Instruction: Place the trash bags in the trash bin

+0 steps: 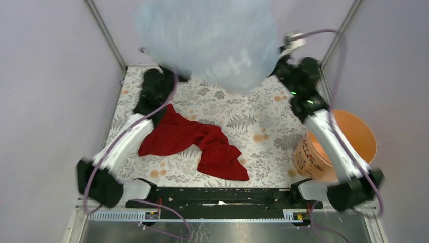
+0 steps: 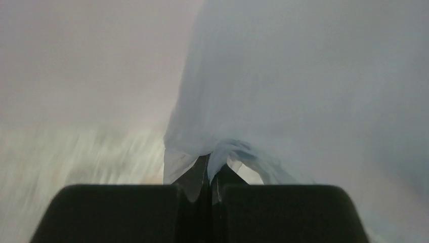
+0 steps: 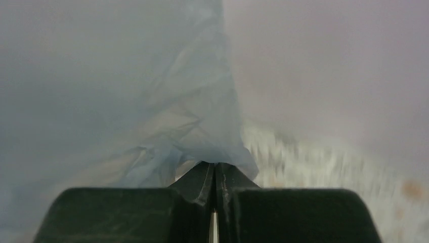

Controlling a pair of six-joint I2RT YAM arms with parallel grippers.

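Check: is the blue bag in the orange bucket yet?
Out. The bag is stretched wide in the air, apart from the bucket, whose visible inside shows only orange.

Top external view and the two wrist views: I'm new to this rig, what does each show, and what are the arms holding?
The top view looks down from above and behind the left arm and the right arm, their bases at the bottom. Each wrist view looks along one arm's own two black fingers. The left gripper and the right gripper are each shut on an edge of the pale-blue trash bag, held spread between them above the floral table. A red cloth lies crumpled on the table. The orange bucket, the bin, stands at the right beside the right arm.
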